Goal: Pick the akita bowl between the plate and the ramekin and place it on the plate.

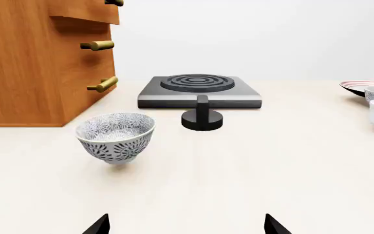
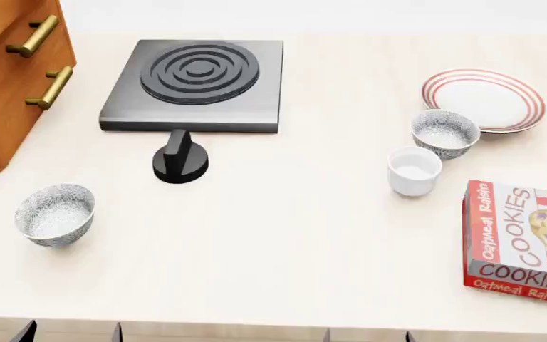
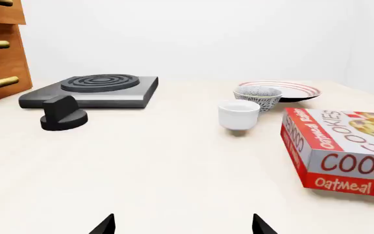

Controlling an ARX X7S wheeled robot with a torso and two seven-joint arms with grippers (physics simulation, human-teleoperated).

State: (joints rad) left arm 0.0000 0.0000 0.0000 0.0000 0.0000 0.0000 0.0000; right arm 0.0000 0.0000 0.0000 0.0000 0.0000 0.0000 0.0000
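Nothing accomplished yet; whole pick and place left.

Left to right in the head view: wooden drawer cabinet with brass handles point(image 2: 8, 78), a second speckled grey bowl point(image 2: 55, 214) standing alone, black hotplate with concentric rings point(image 2: 196, 82), black knob point(image 2: 179, 160), then plain glossy white ramekin point(image 2: 413, 171), speckled grey-and-white akita bowl point(image 2: 444, 133) sitting between ramekin and flat white red-ringed plate point(image 2: 483, 99), overlapping the plate's rim in the picture, with a red cookie box point(image 2: 523, 239) nearest.

Left gripper point(image 1: 186, 225) spread wide, empty, facing the decoy bowl. Right gripper point(image 3: 183, 225) likewise wide, empty, well short of the target.

Only the head view shows all dishes together; right wrist view hides the lone bowl.
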